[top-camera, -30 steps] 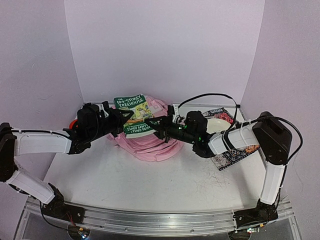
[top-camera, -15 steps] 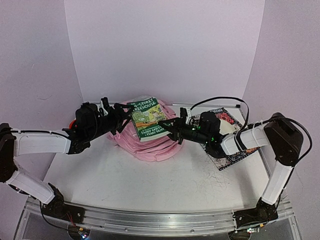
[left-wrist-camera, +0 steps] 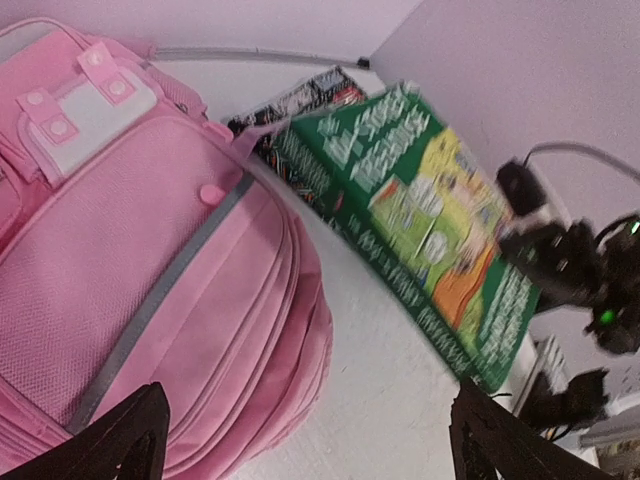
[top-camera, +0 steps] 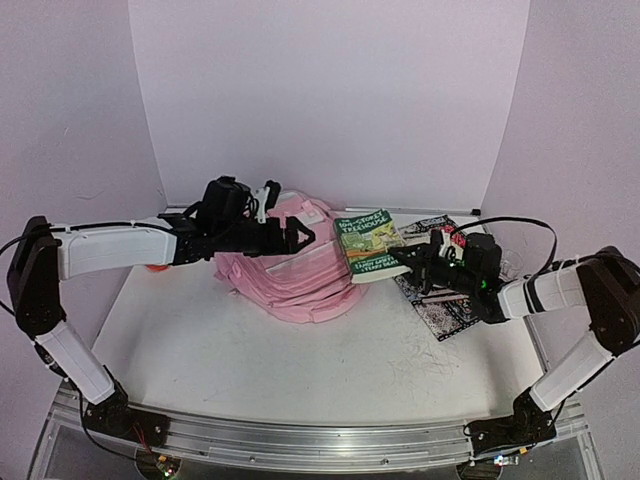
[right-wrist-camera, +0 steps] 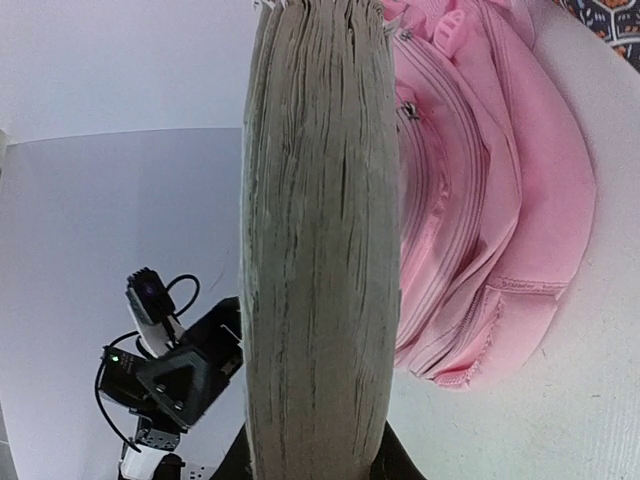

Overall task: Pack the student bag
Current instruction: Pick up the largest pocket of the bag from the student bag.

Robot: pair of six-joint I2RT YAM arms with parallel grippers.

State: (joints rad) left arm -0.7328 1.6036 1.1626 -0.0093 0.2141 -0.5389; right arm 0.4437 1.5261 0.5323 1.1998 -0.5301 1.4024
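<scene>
The pink student bag (top-camera: 290, 275) lies on the white table in the middle, front pockets and white patch up. It also shows in the left wrist view (left-wrist-camera: 150, 270) and the right wrist view (right-wrist-camera: 490, 200). My left gripper (top-camera: 300, 238) hovers over the bag's top right part; in its own view the left gripper (left-wrist-camera: 310, 395) is wide open and empty. My right gripper (top-camera: 405, 262) is shut on a green picture book (top-camera: 367, 245), held tilted above the table just right of the bag. The book's page edge (right-wrist-camera: 320, 240) fills the right wrist view, and its cover shows in the left wrist view (left-wrist-camera: 440, 220).
A black-and-white patterned mat (top-camera: 440, 312) lies on the table under the right arm, also seen behind the green book (left-wrist-camera: 305, 95). A red object (top-camera: 155, 266) peeks out under the left arm. White walls close off the back and sides.
</scene>
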